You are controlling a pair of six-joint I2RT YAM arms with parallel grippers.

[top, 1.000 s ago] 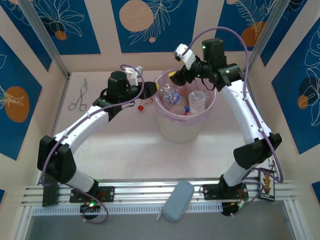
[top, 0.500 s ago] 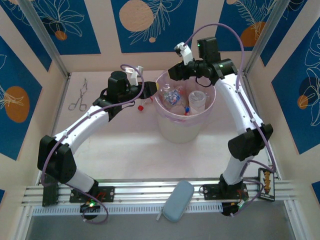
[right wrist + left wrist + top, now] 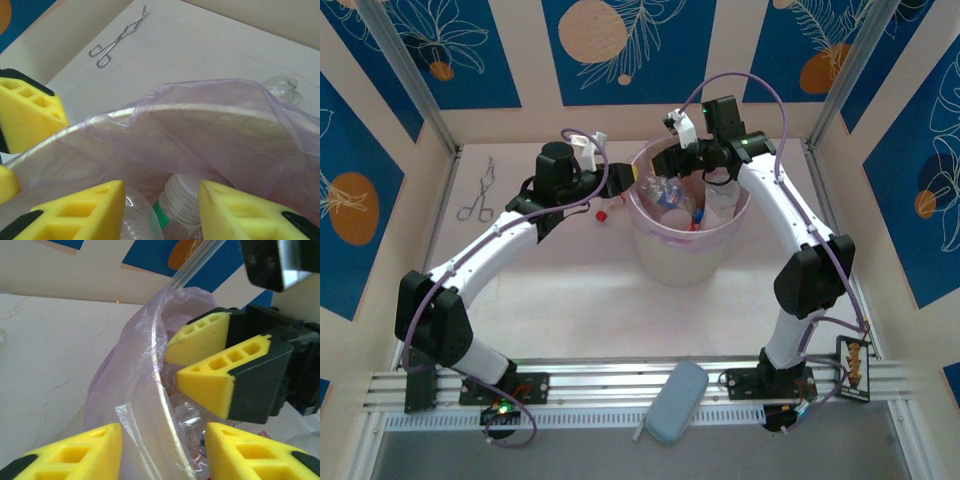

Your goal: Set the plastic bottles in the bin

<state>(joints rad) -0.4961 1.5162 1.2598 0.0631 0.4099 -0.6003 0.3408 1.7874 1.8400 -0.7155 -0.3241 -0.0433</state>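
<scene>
The bin [image 3: 682, 262] stands mid-table, lined with a lilac bag [image 3: 210, 125]; several plastic bottles [image 3: 665, 192] lie inside. My left gripper [image 3: 627, 181] is open at the bin's left rim, its fingers [image 3: 70, 452] astride the bag and rim [image 3: 127, 390]. My right gripper [image 3: 669, 162] hangs open over the far-left rim, just above a clear bottle with a white cap and green label [image 3: 186, 201]; nothing is held. Its yellow fingers [image 3: 220, 385] face the left wrist camera. A small red-capped bottle [image 3: 603, 212] lies on the table left of the bin.
Metal forceps [image 3: 480, 190] lie at the far left of the table, also seen from the right wrist as forceps [image 3: 118, 36]. A grey-blue pouch [image 3: 676, 402] rests on the rail at the near edge. Walls close the table on three sides.
The right arm has moved down, lowering its gripper at the bin's far-left rim. The left arm has not moved.
</scene>
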